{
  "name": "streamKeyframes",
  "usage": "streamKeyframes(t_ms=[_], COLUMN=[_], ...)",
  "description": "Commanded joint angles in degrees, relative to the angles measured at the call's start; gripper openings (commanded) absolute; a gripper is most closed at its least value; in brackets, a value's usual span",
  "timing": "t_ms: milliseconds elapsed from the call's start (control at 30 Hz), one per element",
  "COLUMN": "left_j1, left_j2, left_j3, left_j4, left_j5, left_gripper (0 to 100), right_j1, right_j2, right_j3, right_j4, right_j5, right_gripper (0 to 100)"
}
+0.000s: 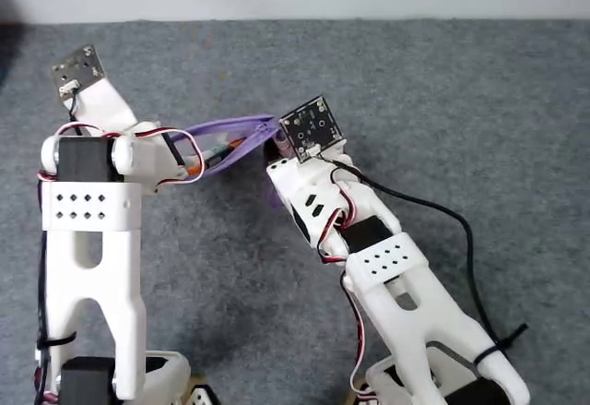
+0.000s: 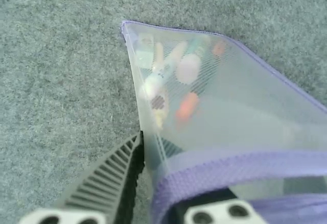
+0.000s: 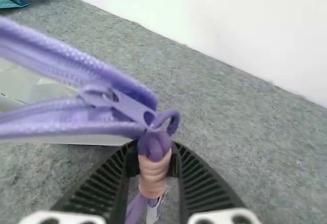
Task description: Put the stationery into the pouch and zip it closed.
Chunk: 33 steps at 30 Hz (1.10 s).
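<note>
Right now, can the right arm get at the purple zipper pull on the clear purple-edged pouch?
Likely yes: the right gripper looks shut on the purple zipper pull, with the slider ahead and nothing between. The left gripper clamps the clear purple-edged pouch at its other end.

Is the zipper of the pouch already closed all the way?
No: at the slider the two zipper rows of the pouch stand apart, with a gap between them.

pouch point(image 1: 226, 147): clear mesh, purple zip trim, centre-left of scene, zip edge up, body hanging | zip: open left of slider point(image 3: 120, 101), slider at right end, pull point(image 3: 153, 168) purple cord with beige bead | stationery point(image 2: 173, 76): inside, pens and small bits heaped in low corner
</note>
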Motion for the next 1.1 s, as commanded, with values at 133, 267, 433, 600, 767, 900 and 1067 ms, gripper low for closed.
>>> streamKeyframes(t_ms=[133, 267, 433, 600, 767, 900, 1067], left_j1=[0.09, -0.09, 0.26, 2.37, 12.04, 24.97, 36.75], left_j2=[-0.09, -0.53, -0.62, -0.53, -0.09, 0.18, 0.09], left_j3=[-0.22, -0.57, -1.45, -8.13, -9.71, -6.81, 1.27], left_j4=[-0.35, -0.53, -5.8, -14.33, -29.19, -42.55, -49.32], left_j5=[0.44, 0.26, 0.26, 0.18, -3.43, -11.16, -21.01], left_gripper=[1, 1, 1, 1, 1, 1, 2], right_j1=[-0.66, -1.19, -1.45, -7.43, -14.29, -17.27, -17.27], right_j2=[-2.24, -9.27, -21.67, -33.1, -40.04, -41.71, -44.53], right_j3=[-2.9, -2.9, -2.9, -2.9, -2.9, -2.9, -2.9], right_j4=[2.33, 14.02, 31.69, 48.04, 55.52, 61.76, 64.84], right_j5=[-0.26, -0.62, -0.7, -0.79, -3.52, -6.51, -7.47], right_gripper=[0.8, 0.8, 0.8, 0.8, 0.8, 0.8, 0.8])
